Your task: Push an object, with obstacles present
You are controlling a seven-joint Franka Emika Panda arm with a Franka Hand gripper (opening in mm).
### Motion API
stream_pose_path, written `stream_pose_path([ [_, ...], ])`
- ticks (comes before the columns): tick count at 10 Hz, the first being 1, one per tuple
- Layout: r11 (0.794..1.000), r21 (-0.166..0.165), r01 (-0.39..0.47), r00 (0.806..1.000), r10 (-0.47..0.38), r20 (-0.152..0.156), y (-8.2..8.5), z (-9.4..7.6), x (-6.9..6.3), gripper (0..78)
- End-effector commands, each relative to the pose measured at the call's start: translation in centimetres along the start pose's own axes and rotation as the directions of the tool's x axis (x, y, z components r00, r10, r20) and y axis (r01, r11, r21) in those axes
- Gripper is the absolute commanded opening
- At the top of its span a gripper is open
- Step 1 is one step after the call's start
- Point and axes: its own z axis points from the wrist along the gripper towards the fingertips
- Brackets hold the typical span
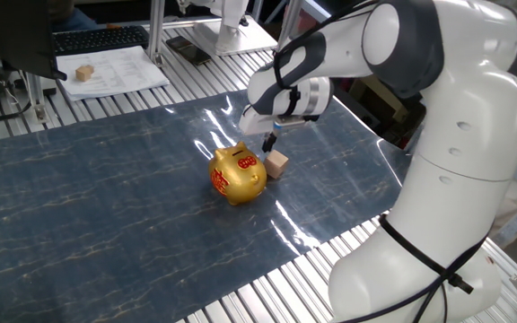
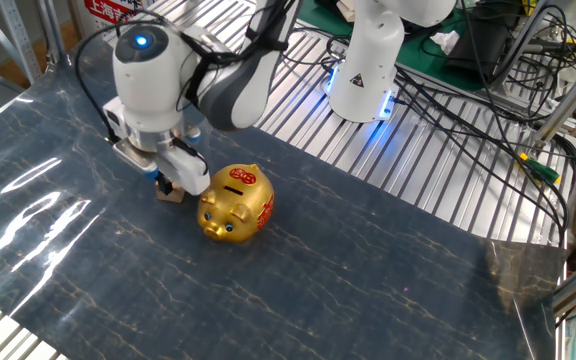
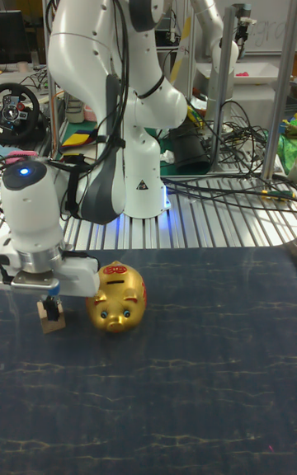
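The small tan wooden cube (image 1: 277,164) lies on the blue marbled mat just right of the golden pig (image 1: 238,175), with a narrow gap between them. My gripper (image 1: 268,143) hangs just above the cube's far edge, its dark fingers together and holding nothing. From the other fixed view the cube (image 2: 172,193) peeks out under the gripper (image 2: 164,182), left of the pig (image 2: 236,204). The tall fixed view shows the cube (image 3: 51,317) below the gripper (image 3: 54,303), with the pig (image 3: 118,298) to its right.
A like cube (image 1: 83,73) rests on white papers beside a keyboard (image 1: 97,38) at the far left, off the mat. A second robot's base (image 2: 365,70) and cables (image 2: 468,90) stand on the slatted table behind. The mat's edge (image 1: 330,238) runs near my arm's base.
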Motion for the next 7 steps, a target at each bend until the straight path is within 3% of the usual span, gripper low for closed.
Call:
stream_pose_path([
  [1,1.0,-0.008,0.013,1.0,-0.013,-0.004,-0.2,-2.2,-0.5,0.0],
  [2,1.0,-0.009,0.017,1.0,-0.017,-0.004,-0.2,-2.5,-0.5,0.0],
  [4,1.0,-0.005,0.016,0.999,-0.016,-0.049,1.0,-5.1,0.1,0.0],
  [7,1.0,-0.003,-0.009,0.998,0.009,-0.062,2.8,-7.0,1.3,0.0],
])
